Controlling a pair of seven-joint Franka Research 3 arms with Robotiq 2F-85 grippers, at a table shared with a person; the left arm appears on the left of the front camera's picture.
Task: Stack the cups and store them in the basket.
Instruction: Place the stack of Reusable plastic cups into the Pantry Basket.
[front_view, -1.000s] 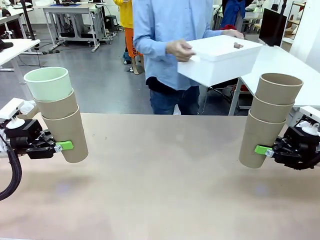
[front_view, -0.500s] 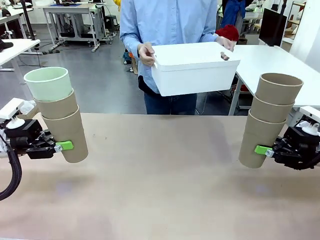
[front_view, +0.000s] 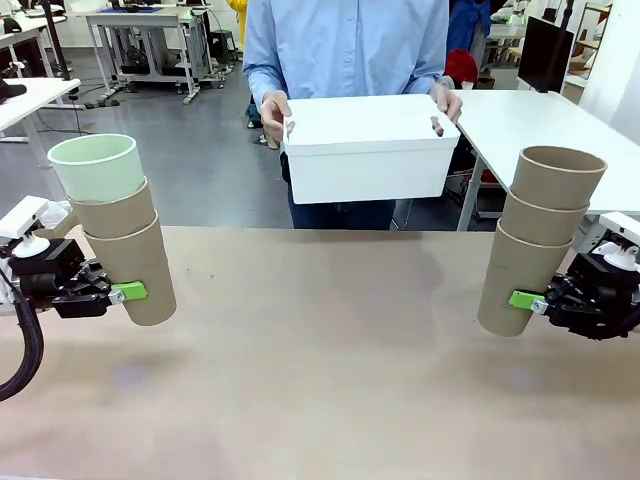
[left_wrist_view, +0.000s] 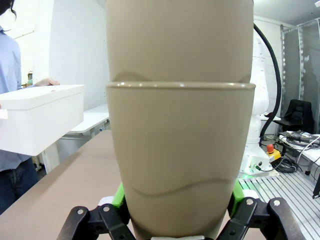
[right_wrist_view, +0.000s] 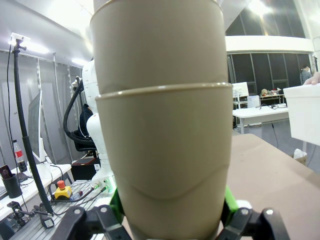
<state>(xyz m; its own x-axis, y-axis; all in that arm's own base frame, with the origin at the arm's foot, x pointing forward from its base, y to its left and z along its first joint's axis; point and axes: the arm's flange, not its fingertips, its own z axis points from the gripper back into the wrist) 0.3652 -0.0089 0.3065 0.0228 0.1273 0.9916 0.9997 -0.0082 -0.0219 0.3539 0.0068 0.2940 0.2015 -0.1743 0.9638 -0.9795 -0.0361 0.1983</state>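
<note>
Levelled and centred since before, the basket (front_view: 365, 160) sits in the person's hands (front_view: 275, 108) — left pincer (front_view: 122, 292) grips the mint-topped stack (front_view: 125, 240), right pincer (front_view: 522, 300) the tan stack (front_view: 535, 235).

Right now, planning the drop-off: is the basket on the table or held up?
Held up: a person's hands grip both ends of the basket, its bottom clear of the table.

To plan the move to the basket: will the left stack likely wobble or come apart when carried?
The left stack is tall and the left gripper clamps only the bottom cup, so its top would probably sway. The mint cup is merely nested, so a sharp tilt might slide it out. A crease shows just above the grip: walls seem to give a little.
</note>
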